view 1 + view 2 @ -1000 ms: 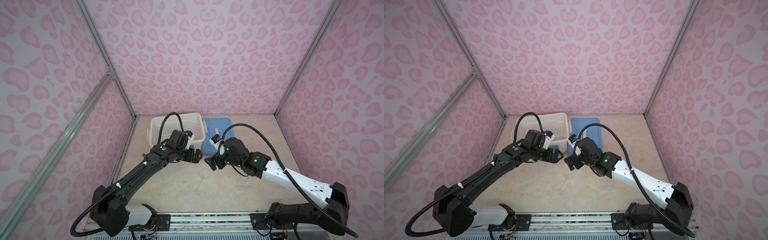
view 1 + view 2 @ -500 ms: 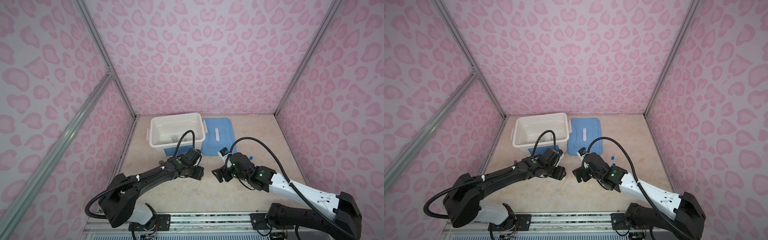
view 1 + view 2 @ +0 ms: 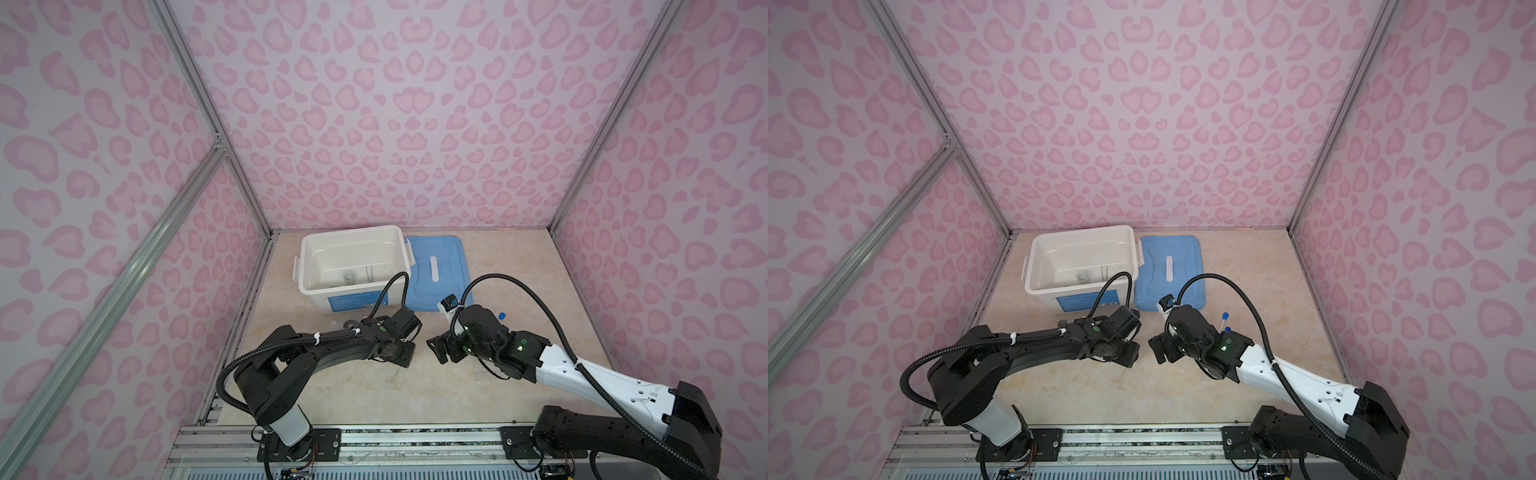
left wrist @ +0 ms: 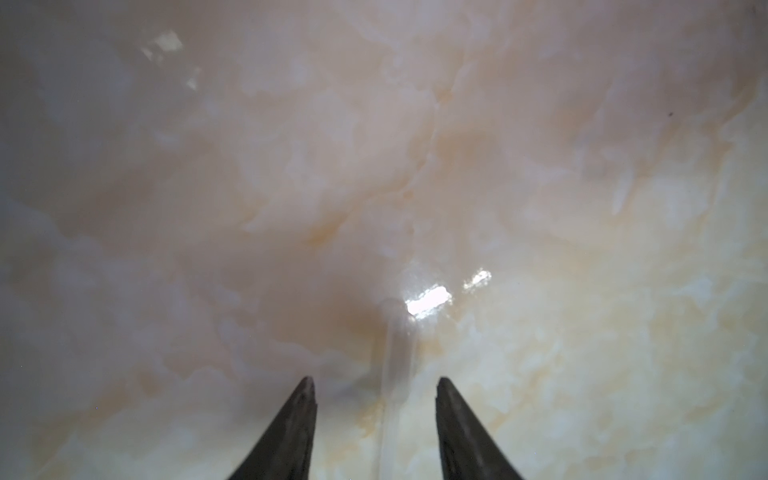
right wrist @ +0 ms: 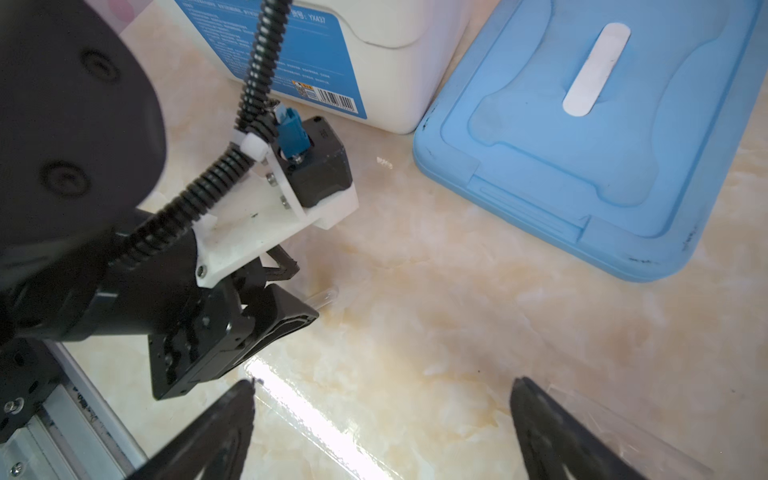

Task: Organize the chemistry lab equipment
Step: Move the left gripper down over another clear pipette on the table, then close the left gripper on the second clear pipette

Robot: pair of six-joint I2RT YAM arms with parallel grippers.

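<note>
A clear tube (image 4: 395, 353) lies flat on the marble table, its rounded end pointing away from my left gripper (image 4: 374, 380). The jaws stand part-way open on either side of it, with a gap on both sides. In the right wrist view that tube's end (image 5: 326, 294) pokes out from under the left gripper (image 5: 249, 320). My right gripper (image 5: 384, 380) is wide open over bare table, facing the left one (image 3: 405, 353) at close range. Two blue-capped tubes (image 3: 1225, 318) stand upright behind the right arm. A clear plastic edge (image 5: 615, 419), likely the rack, lies by the right finger.
A white bin (image 3: 309, 266) stands at the back left with a small round dish (image 3: 350, 275) on its floor. Its blue lid (image 3: 436, 270) lies flat beside it.
Both arms came down and back from the bin and lid to the table's middle. The left jaws narrowed around the lying tube. The right jaws stayed wide.
</note>
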